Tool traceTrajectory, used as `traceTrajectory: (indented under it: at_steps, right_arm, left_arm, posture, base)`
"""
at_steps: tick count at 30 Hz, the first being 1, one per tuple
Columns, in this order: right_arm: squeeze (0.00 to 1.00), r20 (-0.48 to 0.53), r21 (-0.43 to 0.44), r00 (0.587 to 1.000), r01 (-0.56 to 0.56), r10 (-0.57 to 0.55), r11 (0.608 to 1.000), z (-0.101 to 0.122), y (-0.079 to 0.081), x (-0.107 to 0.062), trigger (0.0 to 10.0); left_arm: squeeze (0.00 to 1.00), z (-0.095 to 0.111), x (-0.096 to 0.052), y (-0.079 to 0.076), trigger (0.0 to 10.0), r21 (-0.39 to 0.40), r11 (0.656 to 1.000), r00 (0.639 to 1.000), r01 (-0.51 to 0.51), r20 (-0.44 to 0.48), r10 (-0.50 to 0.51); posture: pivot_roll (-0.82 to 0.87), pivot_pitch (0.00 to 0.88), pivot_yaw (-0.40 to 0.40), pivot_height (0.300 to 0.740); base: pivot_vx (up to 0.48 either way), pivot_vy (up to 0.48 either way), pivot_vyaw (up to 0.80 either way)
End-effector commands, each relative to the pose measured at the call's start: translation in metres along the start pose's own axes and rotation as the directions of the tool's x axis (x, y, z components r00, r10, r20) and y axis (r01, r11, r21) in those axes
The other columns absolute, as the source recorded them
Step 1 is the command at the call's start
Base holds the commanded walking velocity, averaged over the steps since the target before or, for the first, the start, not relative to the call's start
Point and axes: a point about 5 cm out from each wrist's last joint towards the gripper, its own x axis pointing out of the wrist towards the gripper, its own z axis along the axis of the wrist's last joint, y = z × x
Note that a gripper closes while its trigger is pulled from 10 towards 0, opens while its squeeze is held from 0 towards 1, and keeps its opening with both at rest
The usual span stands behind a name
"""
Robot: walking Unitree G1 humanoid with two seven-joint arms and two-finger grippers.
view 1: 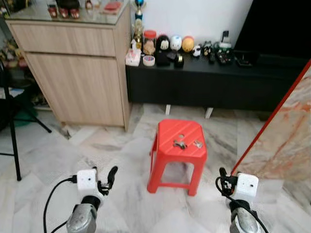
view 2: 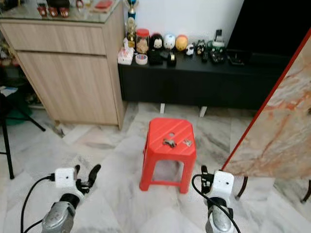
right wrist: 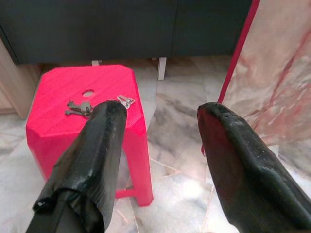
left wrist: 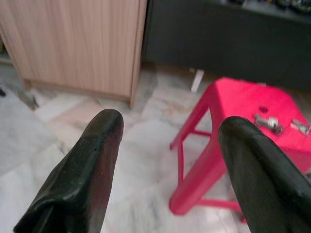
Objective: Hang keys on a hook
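On a red stool [view 1: 178,145] ahead, keys [view 1: 180,144] are laid within reach, untouched. Left gripper [view 1: 107,180] and right gripper [view 1: 224,182] are held low, fingers spread and empty, apparently readied for pickup. No hook is identifiable.

Red stool [view 1: 178,145] on marble floor [view 1: 116,155] w/ keys [view 1: 180,144] on top (two bunches, apart).

Red plastic stool [view 1: 179,145] sitting on marble floor [view 1: 112,155], approx mid-room. Light wood cabinet [view 1: 77,77] behind on the left, low black counter [view 1: 214,80] next to it w/ figurines [view 1: 176,43], a jar [view 1: 149,42], misc small stuff. Marble-look panel [view 1: 286,141] w/ red edge at right.
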Motion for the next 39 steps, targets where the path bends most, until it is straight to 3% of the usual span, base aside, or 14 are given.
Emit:
traceTrajectory:
  at_steps: [1, 6, 15, 39]
  right_arm:
    - [0.0, 0.036, 0.0, 0.999, -0.015, 0.015, 1.0, 0.006, 0.002, 0.0, 10.0]
    - [0.0, 0.027, 0.002, 0.999, -0.038, 0.038, 0.999, 0.006, 0.006, -0.002, 10.0]
    - [0.0, 0.045, 0.042, 0.998, -0.043, 0.041, 0.998, 0.013, 0.009, 0.002, 10.0]
    - [0.0, 0.04, -0.01, 0.997, -0.062, 0.062, 0.998, 0.015, 0.014, 0.004, 10.0]
  left_arm:
    - [0.0, 0.005, 0.0, -0.001, 10.0, -0.012, 1.0, 1.0, -0.001, 0.017, 0.001]
    - [0.0, 0.012, 0.004, -0.001, 10.0, -0.01, 1.0, 1.0, 0.0, 0.024, 0.0]
    - [0.0, 0.012, 0.007, -0.009, 10.0, -0.021, 1.0, 1.0, 0.02, 0.009, -0.019]
    - [0.0, 0.022, 0.013, -0.013, 10.0, -0.026, 0.999, 0.999, 0.029, 0.031, -0.029]
  posture:
    - [0.03, 0.0, -0.088, 0.74]
    - [0.03, 0.0, -0.088, 0.74]
    - [0.02, 0.0, -0.081, 0.74]
    - [0.03, 0.0, -0.09, 0.74]
  base:
    - [0.0, 0.0, 0.0]
    - [0.101, 0.0, 0.73]
    - [0.271, 0.0, 0.0]
    - [0.278, 0.0, 0.02]
